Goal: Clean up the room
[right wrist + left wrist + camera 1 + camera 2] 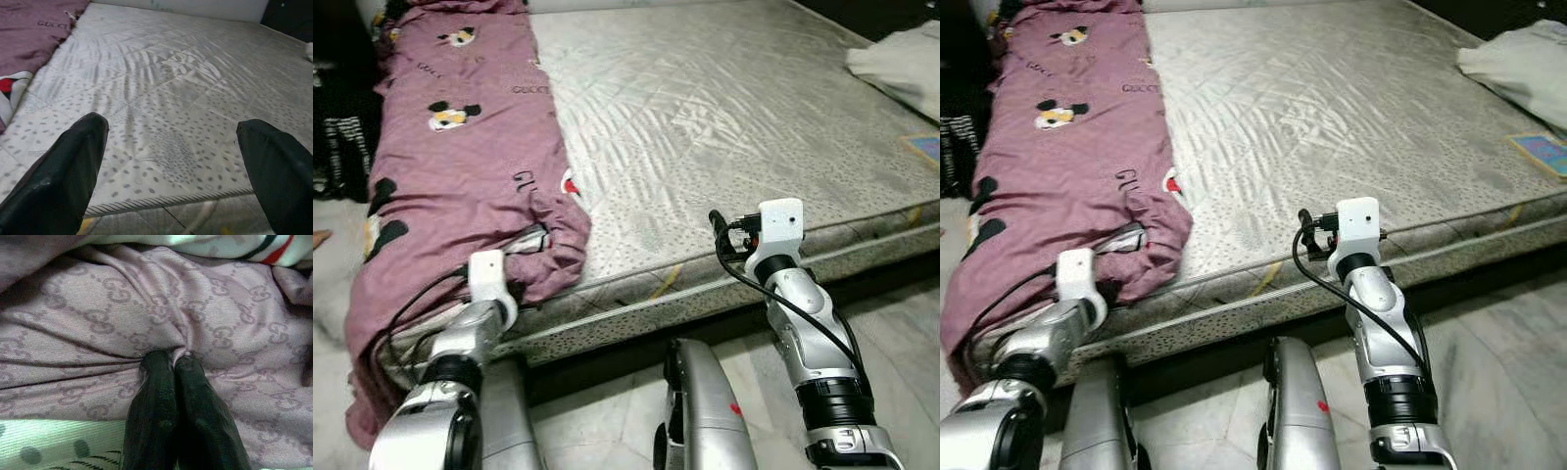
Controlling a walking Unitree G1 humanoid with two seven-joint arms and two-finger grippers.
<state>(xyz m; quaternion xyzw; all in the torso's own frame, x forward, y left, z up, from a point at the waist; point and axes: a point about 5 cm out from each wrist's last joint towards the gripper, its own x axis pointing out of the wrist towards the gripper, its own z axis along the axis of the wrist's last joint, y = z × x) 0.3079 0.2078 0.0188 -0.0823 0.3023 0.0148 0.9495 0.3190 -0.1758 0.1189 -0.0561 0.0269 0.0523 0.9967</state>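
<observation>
A mauve blanket [460, 157] with cartoon prints lies bunched along the left side of a bare grey mattress [724, 127] and hangs over its front left corner. My left gripper [174, 361] is shut on a fold of the blanket [146, 308] near that corner; in the head views my left wrist [487, 279] presses against the hanging cloth and hides the fingers. My right gripper [171, 132] is open, its fingers [73, 152] spread just above the mattress's front edge [161, 200], holding nothing. My right wrist [1356, 230] sits at the front edge, right of the blanket.
A white pillow or bundle of cloth [901, 64] lies at the mattress's far right, with a small blue item [1540, 152] near the right edge. Dark furniture [337, 117] stands left of the bed. The floor [901, 333] is pale marble tile.
</observation>
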